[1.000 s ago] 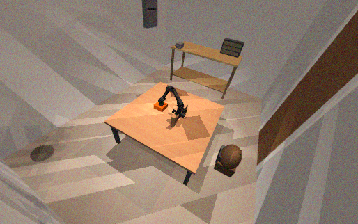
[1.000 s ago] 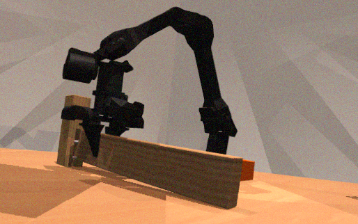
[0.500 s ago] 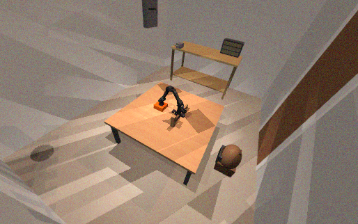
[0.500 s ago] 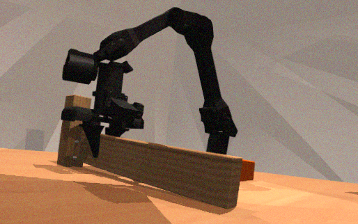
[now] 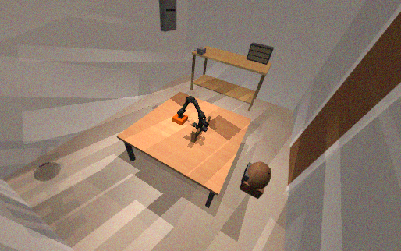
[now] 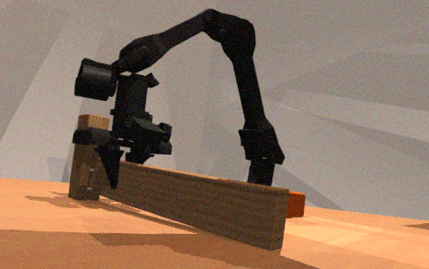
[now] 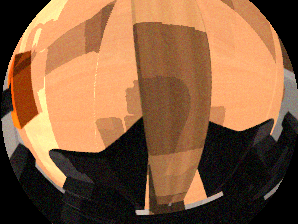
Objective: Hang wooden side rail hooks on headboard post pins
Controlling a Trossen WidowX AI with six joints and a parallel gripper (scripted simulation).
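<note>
The wooden side rail (image 6: 200, 200) (image 7: 172, 96) slopes from the headboard post (image 6: 84, 171) (image 5: 193, 136) down to the table, its far end resting on the table top (image 6: 50, 234). My gripper (image 6: 121, 164) (image 5: 200, 126) is shut on the rail near its raised end, right beside the post. The rail's raised end sits against the post's slot side. Two small pale pins (image 6: 88, 180) show on the post's face. The steel hooks are hidden by the fingers. In the wrist view the rail runs straight away between the dark fingers.
The arm's orange base (image 5: 179, 119) (image 6: 295, 204) (image 7: 23, 92) stands on the table behind the rail. A shelf unit (image 5: 230, 74) stands beyond the table, and a round brown object (image 5: 258, 175) sits on the floor by the table's right corner.
</note>
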